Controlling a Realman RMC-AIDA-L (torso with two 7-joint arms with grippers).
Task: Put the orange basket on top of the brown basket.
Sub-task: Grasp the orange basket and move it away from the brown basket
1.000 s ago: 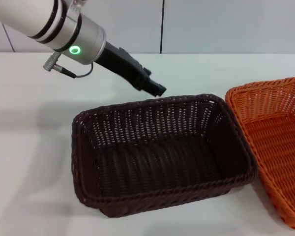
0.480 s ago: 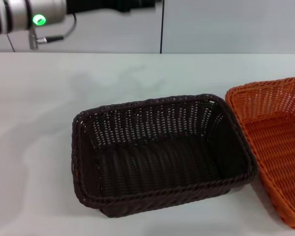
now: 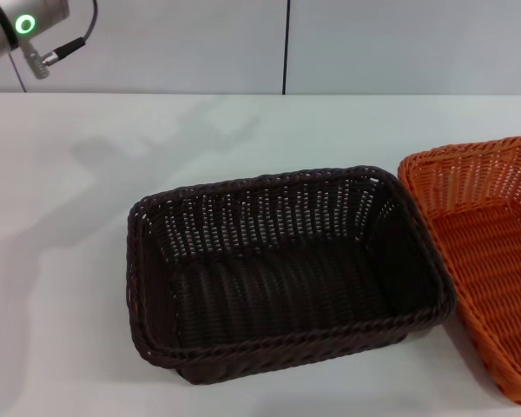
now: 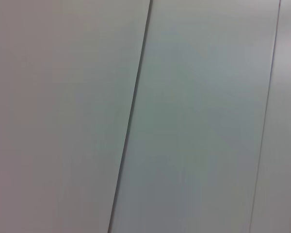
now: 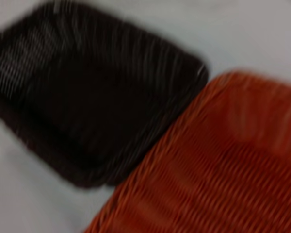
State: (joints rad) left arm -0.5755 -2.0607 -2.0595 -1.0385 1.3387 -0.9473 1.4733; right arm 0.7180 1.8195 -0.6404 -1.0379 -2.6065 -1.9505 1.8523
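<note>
Spanning the frame's bottom, the white table [image 3: 61, 261] bears the brown basket [image 3: 286, 269] at centre, the orange basket [image 3: 491, 261] touching it at the right edge, unstacked. Only the left arm [image 3: 22, 26] shows, now retreated to the upper-left corner; both grippers' states cannot be told, while the right arm lowers.

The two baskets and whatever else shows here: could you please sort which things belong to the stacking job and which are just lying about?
Belongs to the job:
- orange basket, standing on the table to the right of the brown one
- brown basket, empty, upright

Just there:
- white table
- grey wall panels
- left arm, raised at the far left edge, fingers out of view
</note>
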